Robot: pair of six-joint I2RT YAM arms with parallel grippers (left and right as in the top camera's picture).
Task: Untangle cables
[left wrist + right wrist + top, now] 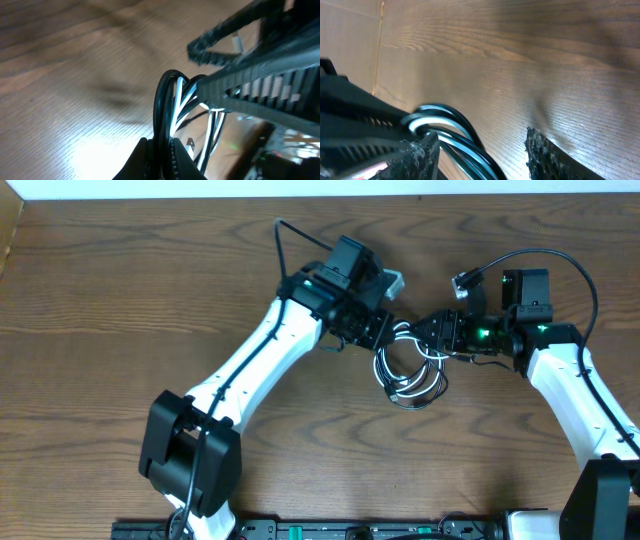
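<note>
The black cable (382, 366) and the white cable (402, 393) hang wound together in one small coil above the middle of the table. My left gripper (378, 332) is at the coil's upper left. In the left wrist view its jaws (161, 159) are shut on the black cable (162, 100), and the white cable (179, 96) loops right beside it. My right gripper (432, 336) is at the coil's upper right. In the right wrist view its fingers (482, 155) are open, with the white cable (427, 123) and black cable (457, 114) running between them, close to the left finger.
The wooden table (120, 300) stretches left and in front of the coil. Its far edge (200, 198) meets a white wall. The two arms come in from the front left and the right, and their wrists nearly touch above the coil.
</note>
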